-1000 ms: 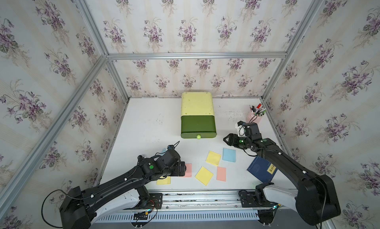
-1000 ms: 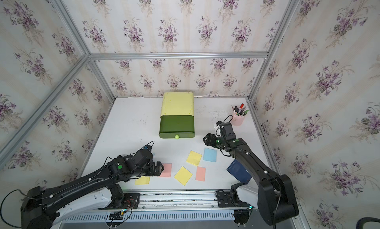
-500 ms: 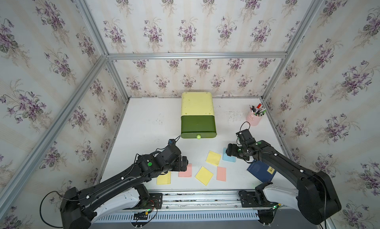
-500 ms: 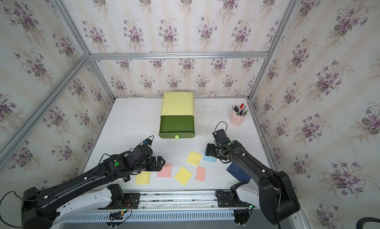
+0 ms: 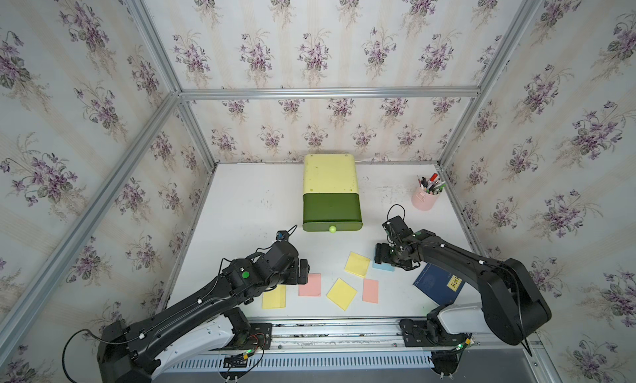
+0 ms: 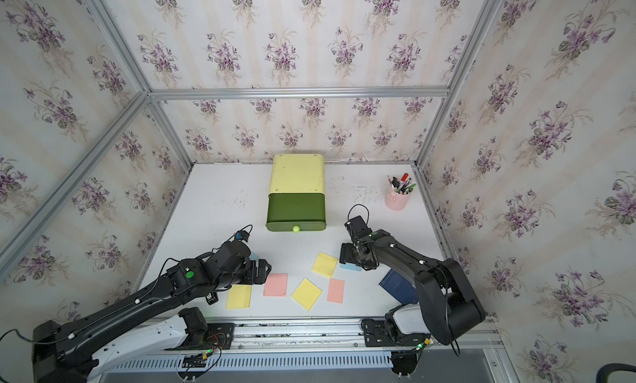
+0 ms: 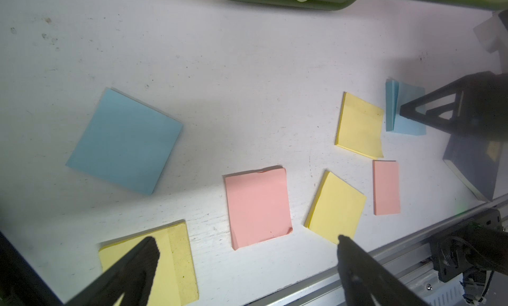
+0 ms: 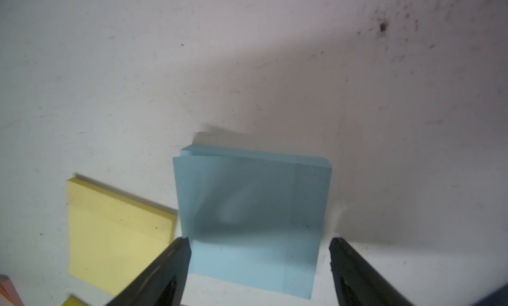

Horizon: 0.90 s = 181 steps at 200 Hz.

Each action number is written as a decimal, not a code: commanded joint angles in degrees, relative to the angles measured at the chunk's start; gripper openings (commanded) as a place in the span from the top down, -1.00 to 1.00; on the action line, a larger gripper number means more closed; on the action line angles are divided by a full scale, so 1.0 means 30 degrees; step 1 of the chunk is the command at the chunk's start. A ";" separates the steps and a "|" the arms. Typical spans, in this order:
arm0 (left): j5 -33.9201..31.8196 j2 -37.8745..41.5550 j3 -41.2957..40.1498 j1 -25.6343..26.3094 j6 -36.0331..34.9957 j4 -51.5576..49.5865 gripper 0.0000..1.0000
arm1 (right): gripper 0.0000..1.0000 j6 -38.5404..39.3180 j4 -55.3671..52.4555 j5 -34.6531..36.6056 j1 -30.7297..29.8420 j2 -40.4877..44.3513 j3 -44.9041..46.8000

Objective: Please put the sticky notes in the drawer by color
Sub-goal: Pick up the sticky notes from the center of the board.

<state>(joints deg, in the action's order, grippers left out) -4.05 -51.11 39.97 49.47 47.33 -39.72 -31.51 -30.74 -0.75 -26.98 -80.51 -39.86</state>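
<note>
Item one, right gripper (image 8: 259, 242): released, jaws spread wider than a second before. It had come down from beside the drawer (image 5: 329, 178) to the desk (image 5: 247, 205). Its tips straddled one light blue note (image 8: 253, 208), close to both side edges without pinching. That note lay flat, its sheets slightly fanned at the far edge.

Item two, left gripper (image 7: 246, 241): released, fully spread, holding nothing. It had shifted forward over the last second, uncovering most of the near yellow note (image 5: 274, 297), and hung above the larger pink note (image 7: 258, 207).

Item three, sticky notes: all seven on the desk, none in the drawer. The second light blue note (image 7: 125, 141) lay under the left arm. The tilted yellow note (image 5: 341, 293) and the narrow pink note (image 5: 370, 290) lay between the arms, and the third yellow note (image 5: 358, 265) lay just beside the straddled blue one.

Item four, drawer: behind the notes, apart from them. It stood open.

Assessment: sorting was not yet begun. The descent read as set-up for a first pick, blue. Closing might snag the neighbouring yellow note.
</note>
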 commanded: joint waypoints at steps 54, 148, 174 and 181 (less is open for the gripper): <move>0.0326 0.0554 -0.0339 -0.0114 -0.0529 -0.0160 -1.00 | -0.67 -0.0584 -0.0879 0.2098 -0.1879 -0.2274 -0.1103; 0.0956 0.0143 -0.0344 -0.0113 -0.0557 0.0549 -1.00 | -0.82 -0.1336 -0.0090 0.0817 -0.1913 -0.0259 -0.1427; 0.0999 -0.0050 -0.0256 -0.0112 -0.0635 0.0541 -1.00 | -0.81 -0.0944 -0.0256 0.1253 -0.1904 -0.1710 -0.1924; 0.1043 -0.0057 -0.0227 -0.0114 -0.0640 0.0509 -1.00 | -0.80 -0.0855 -0.0229 0.1376 -0.1908 -0.2036 -0.1940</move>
<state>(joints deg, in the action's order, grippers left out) -1.41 -51.00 38.81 49.17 46.46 -39.16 -34.70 -31.57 2.13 -32.67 -84.18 -44.93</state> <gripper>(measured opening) 0.997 0.904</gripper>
